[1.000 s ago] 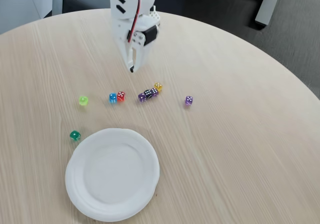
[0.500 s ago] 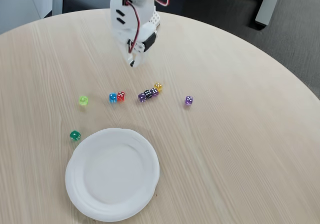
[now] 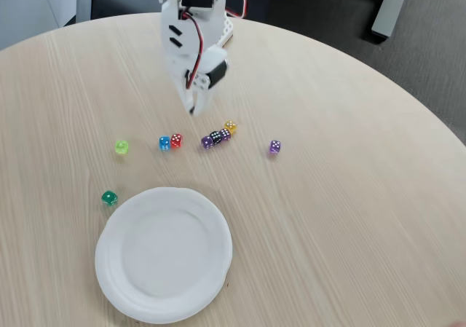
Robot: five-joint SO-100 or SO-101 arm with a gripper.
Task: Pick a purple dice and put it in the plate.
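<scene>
Claw above a row of dice on a round worktop.

In the fixed view the white claw [image 3: 194, 111] hangs tip-down over the pale wooden worktop [image 3: 349, 218], its jaws drawn close with nothing between them. The purple dice [image 3: 216, 136] sits at 5 o'clock from the claw tip, touching a black die [image 3: 207, 142] and near a yellow die [image 3: 230, 127]. The plate [image 3: 164, 253] lies at 6 o'clock, well apart, with no die on it.

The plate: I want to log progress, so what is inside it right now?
Nothing lies in the plate; its white surface is bare. All the dice, the purple dice included, sit on the table. What is under the plate is hidden.
</scene>
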